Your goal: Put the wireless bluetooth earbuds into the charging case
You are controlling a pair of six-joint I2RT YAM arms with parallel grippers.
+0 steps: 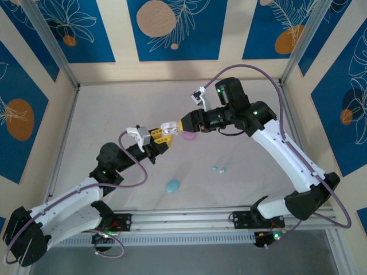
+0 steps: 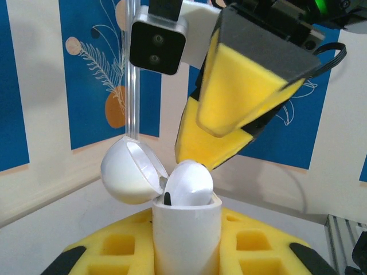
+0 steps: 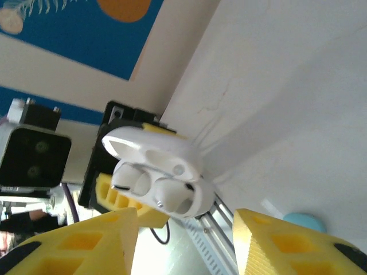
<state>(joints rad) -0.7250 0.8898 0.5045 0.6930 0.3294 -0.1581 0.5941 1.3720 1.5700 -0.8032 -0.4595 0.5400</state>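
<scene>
Left gripper (image 1: 161,137) is pinching the open charging case (image 2: 186,235), lower centre; right gripper (image 2: 198,143), fingers spread and empty, is hovering above: press the white earbud (image 2: 189,182) straight down.

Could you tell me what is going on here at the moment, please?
The left gripper is shut on a white case, held up off the table with its lid open. A white earbud sits in the case. The right gripper hangs close above it, jaws open and empty. On the table lie a pink case, a blue case and two small blue earbuds, not yet in a case.
</scene>
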